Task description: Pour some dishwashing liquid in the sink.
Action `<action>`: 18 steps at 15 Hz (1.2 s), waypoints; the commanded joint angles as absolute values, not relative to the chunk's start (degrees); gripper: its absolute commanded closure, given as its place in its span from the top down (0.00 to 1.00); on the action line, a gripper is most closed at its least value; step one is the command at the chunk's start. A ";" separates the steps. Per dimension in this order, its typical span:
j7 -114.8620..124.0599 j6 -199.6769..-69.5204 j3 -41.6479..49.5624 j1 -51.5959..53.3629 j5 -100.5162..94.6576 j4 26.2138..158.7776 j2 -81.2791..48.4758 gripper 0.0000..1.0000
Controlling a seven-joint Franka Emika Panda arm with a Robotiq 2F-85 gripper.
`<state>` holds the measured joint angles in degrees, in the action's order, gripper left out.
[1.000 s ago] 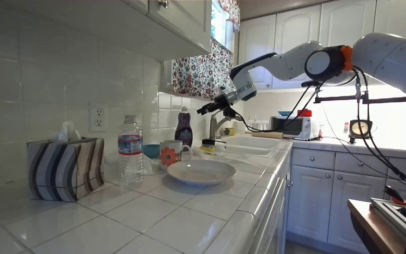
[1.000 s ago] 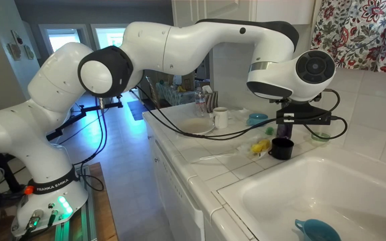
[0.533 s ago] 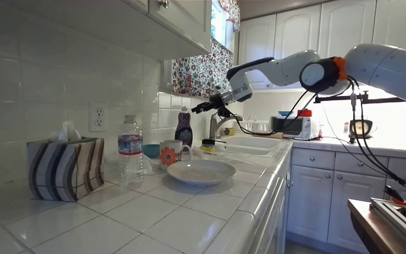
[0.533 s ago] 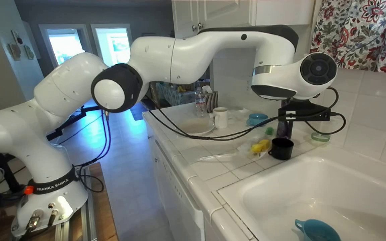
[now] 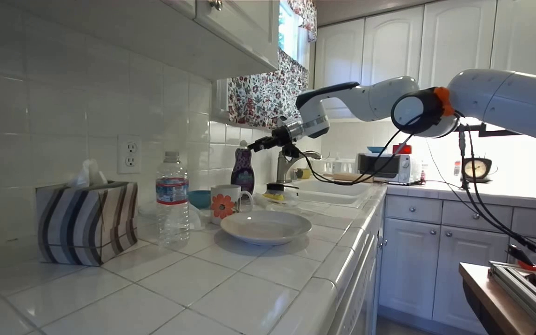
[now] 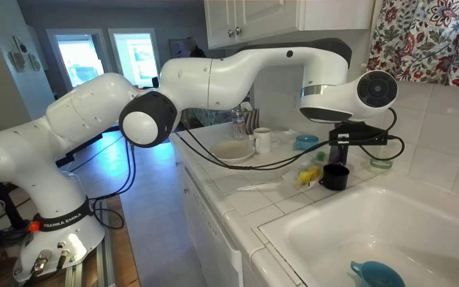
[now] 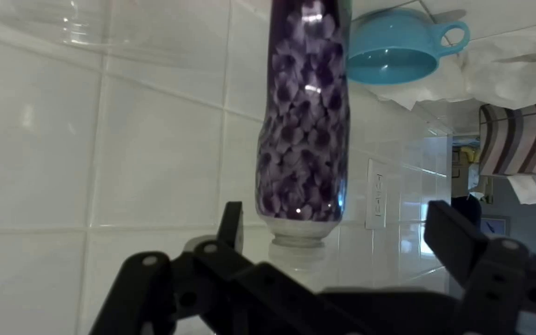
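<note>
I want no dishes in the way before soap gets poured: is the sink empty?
No, a blue cup lies in the sink, at the bottom edge of an exterior view.

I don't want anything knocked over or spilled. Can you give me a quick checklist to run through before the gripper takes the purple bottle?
1. Gripper open: ok, the jaws stand apart.
2. Bottle upright: ok.
3. Bottle deep enough between the jaws: cannot tell; its top shows in the gap in the wrist view, but depth is unclear.
4. Cap open for pouring: cannot tell.
5. Low path to the sink free: not ok; in an exterior view the black cup stands between it and the bottle.
6. Sink bare: not ok; a blue cup is in it.
</note>
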<state>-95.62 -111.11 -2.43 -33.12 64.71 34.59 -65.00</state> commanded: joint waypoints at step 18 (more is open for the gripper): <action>-91.68 -109.25 -2.03 -32.69 63.85 28.32 -69.52 0.17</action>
